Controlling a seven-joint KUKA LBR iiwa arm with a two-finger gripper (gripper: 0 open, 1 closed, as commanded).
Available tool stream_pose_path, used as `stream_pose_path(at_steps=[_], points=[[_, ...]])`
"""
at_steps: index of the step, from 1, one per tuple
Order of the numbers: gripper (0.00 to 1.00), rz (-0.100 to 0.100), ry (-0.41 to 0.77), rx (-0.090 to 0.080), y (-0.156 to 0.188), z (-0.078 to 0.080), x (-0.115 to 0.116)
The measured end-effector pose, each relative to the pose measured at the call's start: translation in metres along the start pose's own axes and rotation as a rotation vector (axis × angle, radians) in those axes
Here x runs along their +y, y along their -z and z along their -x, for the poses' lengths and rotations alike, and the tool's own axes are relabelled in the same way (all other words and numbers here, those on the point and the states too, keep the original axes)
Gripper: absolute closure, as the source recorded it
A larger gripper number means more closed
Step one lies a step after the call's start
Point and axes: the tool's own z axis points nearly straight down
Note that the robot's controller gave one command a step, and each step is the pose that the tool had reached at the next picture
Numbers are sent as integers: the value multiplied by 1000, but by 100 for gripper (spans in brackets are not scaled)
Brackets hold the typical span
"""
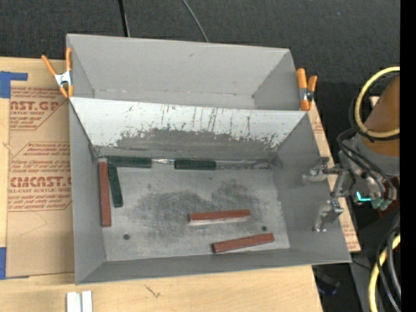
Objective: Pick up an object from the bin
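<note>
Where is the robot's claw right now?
In the camera view the gripper hangs open at the right, over the bin's sloping right wall. The nearest thing is the red-brown bar at the floor's lower right.

Robotics lab or workshop: scuffed grey metal bin on wooden bench, robot arm with looped cables at right, dark floor beyond.

The grey sheet-metal bin has dark scratched streaks on its back wall and a darker worn patch on its floor. The left flat bar, the middle flat bar and the front flat bar are reddish-brown. The three flat strips, one at the back wall's middle, one left of it and one beside the left bar, are dark green. The arm's rounded cover is orange.
</note>
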Motion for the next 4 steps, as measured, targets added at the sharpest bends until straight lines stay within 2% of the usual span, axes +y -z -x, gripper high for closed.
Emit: stream_pose_path(at_steps=[1, 2, 3, 4], points=[[0, -2, 2, -8, 4, 2, 1], [0, -3, 81, -12, -47, 4, 16], [0, -3, 308, -11, -112, 12, 32], [100, -3, 56, -15, -157, 9, 56]])
